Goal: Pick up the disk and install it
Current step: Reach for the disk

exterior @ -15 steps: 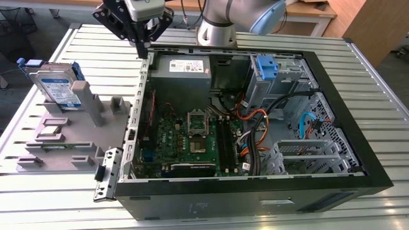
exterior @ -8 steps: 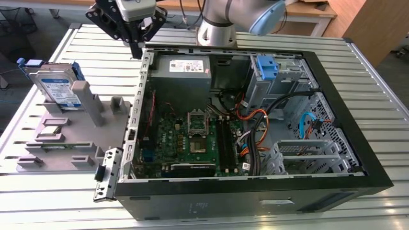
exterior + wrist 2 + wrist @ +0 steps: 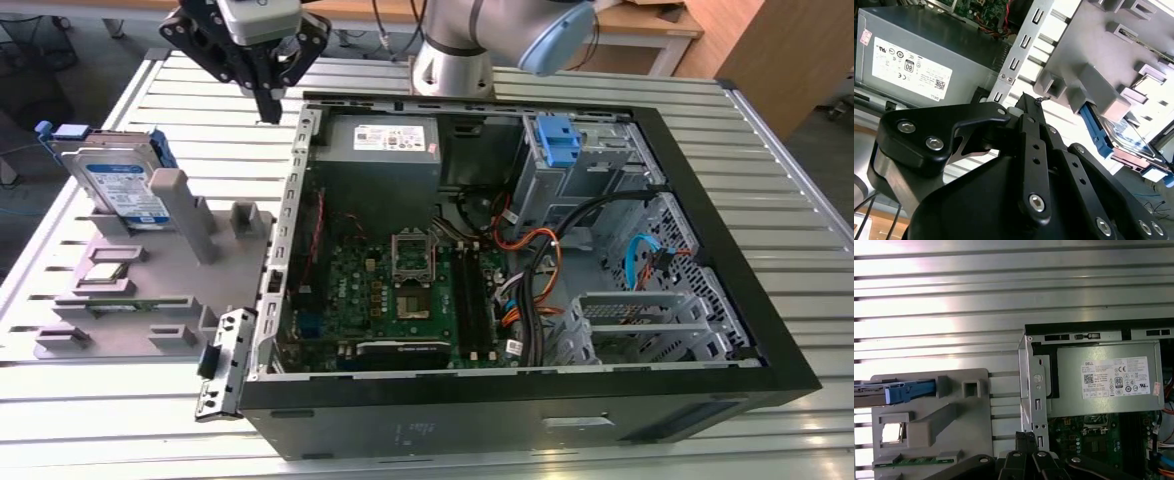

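Disk (image 3: 123,188) — flat silver-grey slab, blue rails, upright in grey moulded fixture (image 3: 134,320). Gripper (image 3: 271,108) — black, fingers pressed together, empty, over ribbed metal table (image 3: 107,400).

The disk (image 3: 118,185) stands on edge in a slot of the grey holder (image 3: 147,290) on the worktop (image 3: 747,150). It is silver-grey with a blue-and-white label and blue side rails, and is held by nothing else. It sits at the exterior view's left of the open computer case (image 3: 534,410).

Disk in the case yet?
No, the disk stands in the grey holder outside the case, at the exterior view's left.
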Available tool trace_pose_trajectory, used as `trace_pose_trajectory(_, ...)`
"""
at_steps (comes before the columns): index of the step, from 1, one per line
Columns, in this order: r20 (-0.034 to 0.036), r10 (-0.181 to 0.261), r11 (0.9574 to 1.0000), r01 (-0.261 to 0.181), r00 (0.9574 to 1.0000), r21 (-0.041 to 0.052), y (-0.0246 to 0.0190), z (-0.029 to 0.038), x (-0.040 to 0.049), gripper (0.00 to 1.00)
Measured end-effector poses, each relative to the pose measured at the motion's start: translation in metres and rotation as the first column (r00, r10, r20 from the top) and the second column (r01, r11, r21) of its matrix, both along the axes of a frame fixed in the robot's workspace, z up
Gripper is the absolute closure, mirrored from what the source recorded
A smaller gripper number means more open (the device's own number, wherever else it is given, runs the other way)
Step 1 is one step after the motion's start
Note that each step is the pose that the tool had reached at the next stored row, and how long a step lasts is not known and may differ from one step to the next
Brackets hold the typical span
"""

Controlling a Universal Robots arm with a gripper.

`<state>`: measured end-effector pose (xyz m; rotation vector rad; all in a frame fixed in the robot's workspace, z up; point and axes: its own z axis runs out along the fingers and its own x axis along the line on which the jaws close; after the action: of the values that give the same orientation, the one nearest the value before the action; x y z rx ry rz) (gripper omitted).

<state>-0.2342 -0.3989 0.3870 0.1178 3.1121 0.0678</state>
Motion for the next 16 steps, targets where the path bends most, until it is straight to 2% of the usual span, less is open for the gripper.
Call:
trace_pose_trajectory(11, 0.0000, 0.000, 1.0000, 0.000, 1.0000, -0.0001, 0.0000, -0.0010, -0.0223, 0.89)
trace_pose_trajectory(16, 0.0000, 0.000, 1.0000, 0.000, 1.0000, 0.0000, 0.0000, -0.0013, -0.0262, 0.89)
